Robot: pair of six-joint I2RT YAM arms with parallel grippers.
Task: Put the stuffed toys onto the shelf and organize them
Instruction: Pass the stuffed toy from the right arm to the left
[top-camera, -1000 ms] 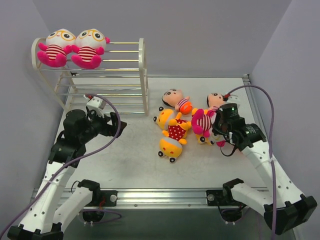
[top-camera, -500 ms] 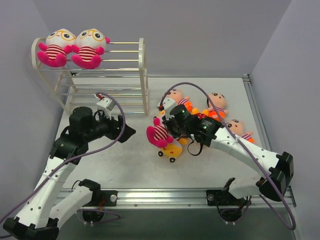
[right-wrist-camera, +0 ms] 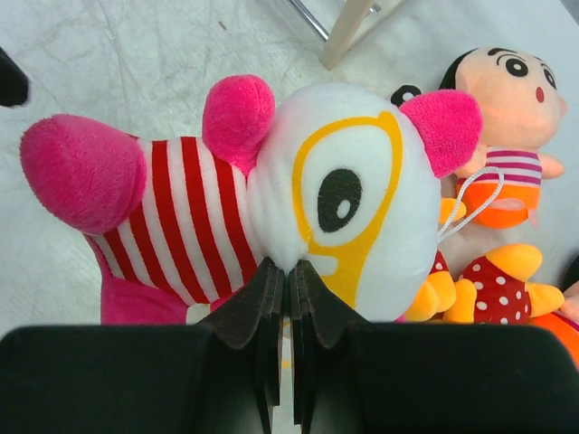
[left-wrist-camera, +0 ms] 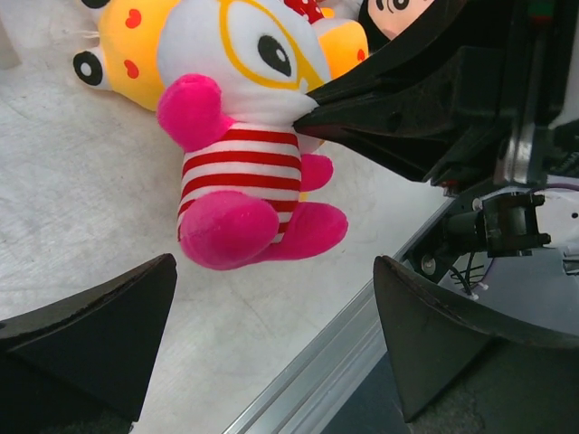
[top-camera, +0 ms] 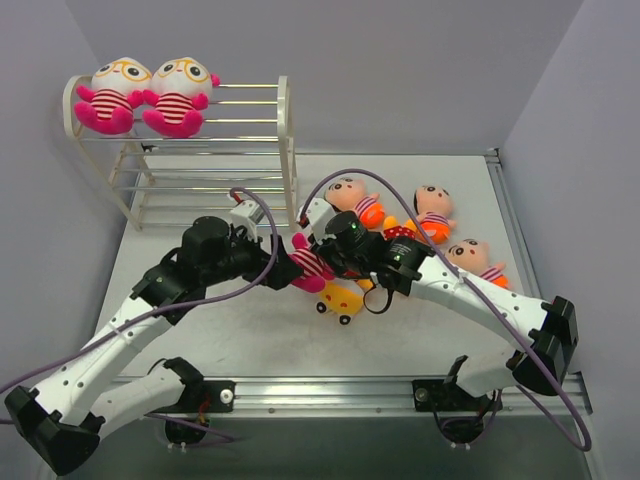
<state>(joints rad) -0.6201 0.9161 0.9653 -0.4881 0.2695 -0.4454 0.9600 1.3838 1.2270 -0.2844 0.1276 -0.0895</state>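
Observation:
My right gripper point(right-wrist-camera: 291, 268) is shut on the face of a pink striped doll point(right-wrist-camera: 271, 199) and holds it above the table, left of the toy pile point(top-camera: 312, 262). My left gripper point(left-wrist-camera: 271, 312) is open, its jaws spread wide just left of that doll point(left-wrist-camera: 244, 172), not touching it point(top-camera: 283, 268). Two more pink striped dolls point(top-camera: 150, 95) sit on the top tier of the cream wire shelf point(top-camera: 285, 125). Yellow dolls point(top-camera: 343, 296) and three black-haired dolls point(top-camera: 352, 195) lie on the table.
The shelf's lower tiers point(top-camera: 215, 190) hold nothing. The table's metal front rail point(top-camera: 330, 390) runs along the near edge. Grey walls close in the back and sides. The two arms meet at the table's middle.
My right gripper carried the pink striped doll from the right of the pile leftward to the middle. My left arm swung right, and its open jaws now flank the doll.

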